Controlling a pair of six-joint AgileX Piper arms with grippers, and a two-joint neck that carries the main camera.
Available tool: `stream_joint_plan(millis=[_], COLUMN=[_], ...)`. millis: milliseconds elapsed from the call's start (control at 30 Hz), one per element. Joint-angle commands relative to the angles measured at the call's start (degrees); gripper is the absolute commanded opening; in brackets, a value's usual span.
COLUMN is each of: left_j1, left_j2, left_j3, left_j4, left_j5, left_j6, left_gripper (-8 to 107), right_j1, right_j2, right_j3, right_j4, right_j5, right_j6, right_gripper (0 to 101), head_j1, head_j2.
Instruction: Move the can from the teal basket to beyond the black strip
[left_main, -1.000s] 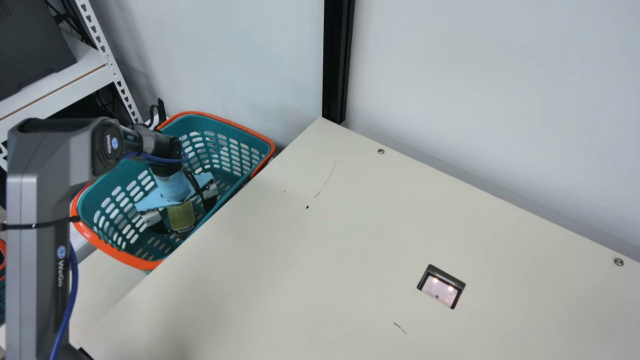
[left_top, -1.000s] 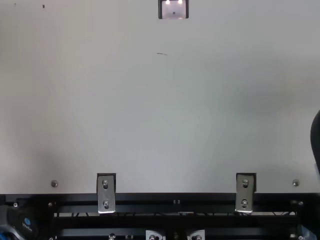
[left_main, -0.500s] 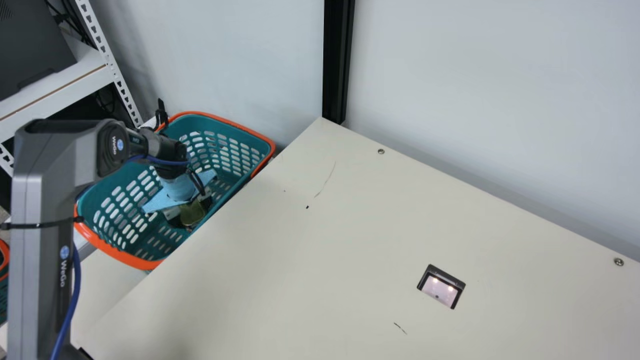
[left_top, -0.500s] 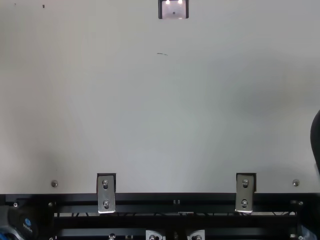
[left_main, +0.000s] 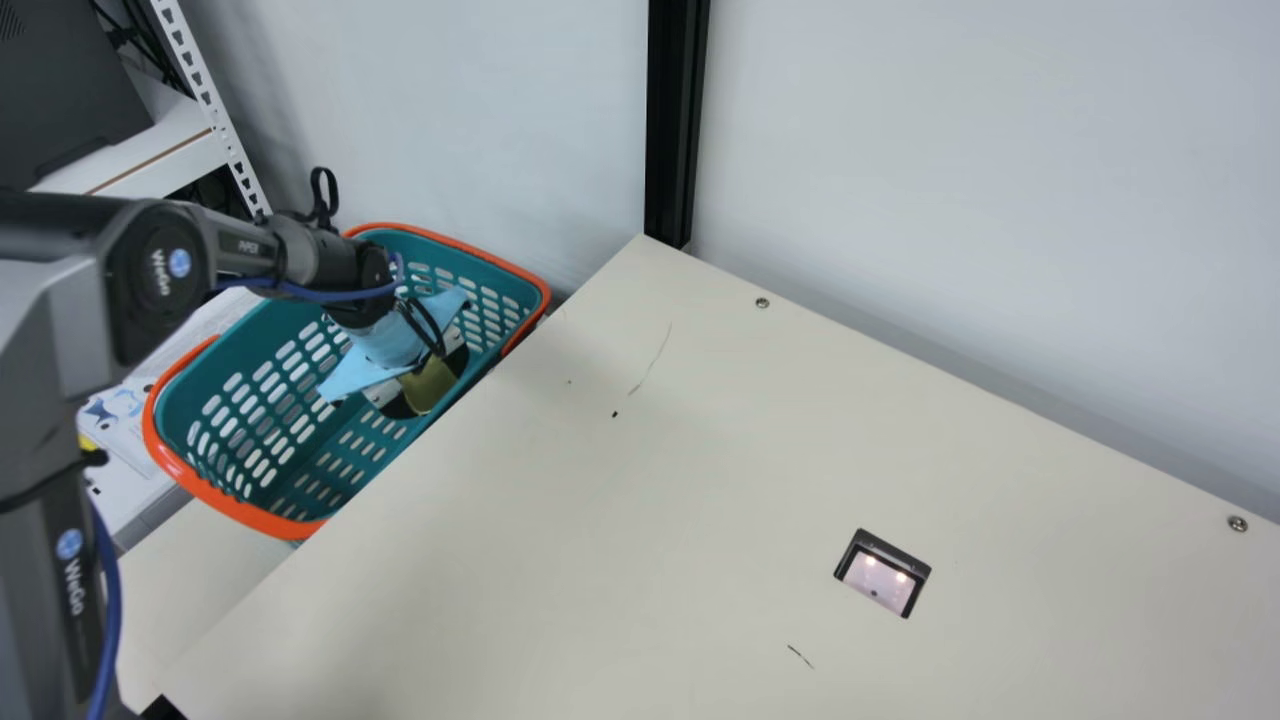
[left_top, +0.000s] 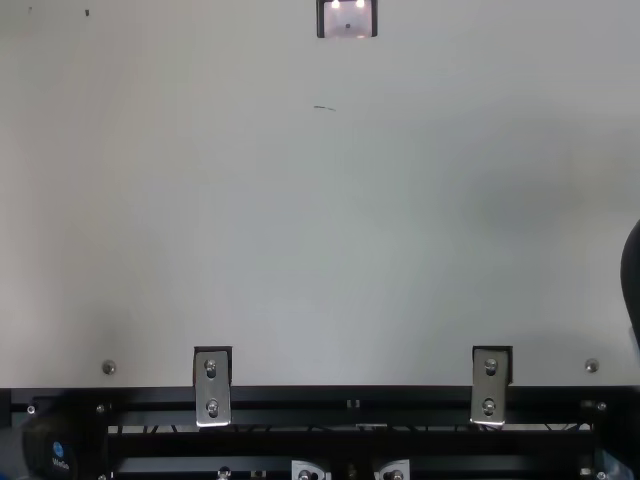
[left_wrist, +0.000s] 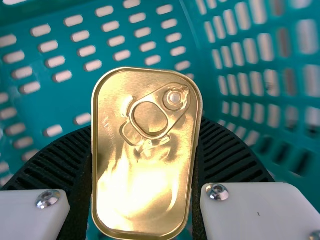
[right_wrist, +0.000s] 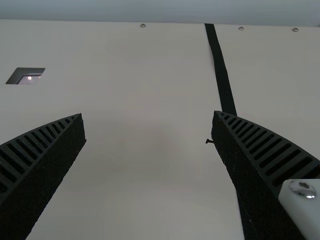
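In the main view the left arm (left_main: 60, 370) is cut off at the picture's edge and covers part of the orange rim of the teal basket (left_main: 235, 510); the table (left_main: 700, 480) hides some of the basket's near side. Down inside that basket, the left gripper (left_main: 427, 384) has the gold can (left_wrist: 145, 175) clasped between its fingers, whose gripping faces are largely behind the can. Whether the can touches the basket's floor I can't tell. The basket's slotted wall stands between it and the tabletop. The right gripper (right_wrist: 148, 116) is spread wide and holds nothing, above the table, and one of its fingers blocks part of the black strip (right_wrist: 222, 75). A dark rounded shape (left_top: 632, 285) is cut off at the top view's edge, too little to identify. A black post (left_main: 675, 120) rises behind the table's corner.
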Motion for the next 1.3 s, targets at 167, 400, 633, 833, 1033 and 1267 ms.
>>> stream_joint_plan(millis=[167,400,633,833,1033,1267], left_j1=[0.9,1.8,-0.1,-0.6,0.0,-0.8], left_j2=[-11.5,-18.5,-23.2,-26.3,-28.4,-30.7], left_j3=[3.7,3.6,2.7,0.9,-0.9,-2.0], left_j4=[5.0,7.1,-3.7,-15.9,-22.3,-23.6], left_j5=[-0.8,0.5,6.1,14.7,23.5,30.4], left_j6=[-9.7,-17.5,-12.1,-1.8,5.0,8.7], left_gripper=[10,10,10,10,10,10], right_j1=[0.0,0.0,0.0,0.0,0.0,0.0], right_j2=[0.0,0.0,0.0,0.0,0.0,0.0], right_j3=[0.0,0.0,0.0,0.0,0.0,0.0], right_j4=[0.0,0.0,0.0,0.0,0.0,0.0], right_j5=[0.0,0.0,0.0,0.0,0.0,0.0], right_j6=[0.0,0.0,0.0,0.0,0.0,0.0], right_gripper=[101,101,101,101,101,101], head_j1=[-2.2,-2.2,-2.2,-2.2,-2.2,-2.2], head_j2=[1.0,1.0,1.0,1.0,1.0,1.0])
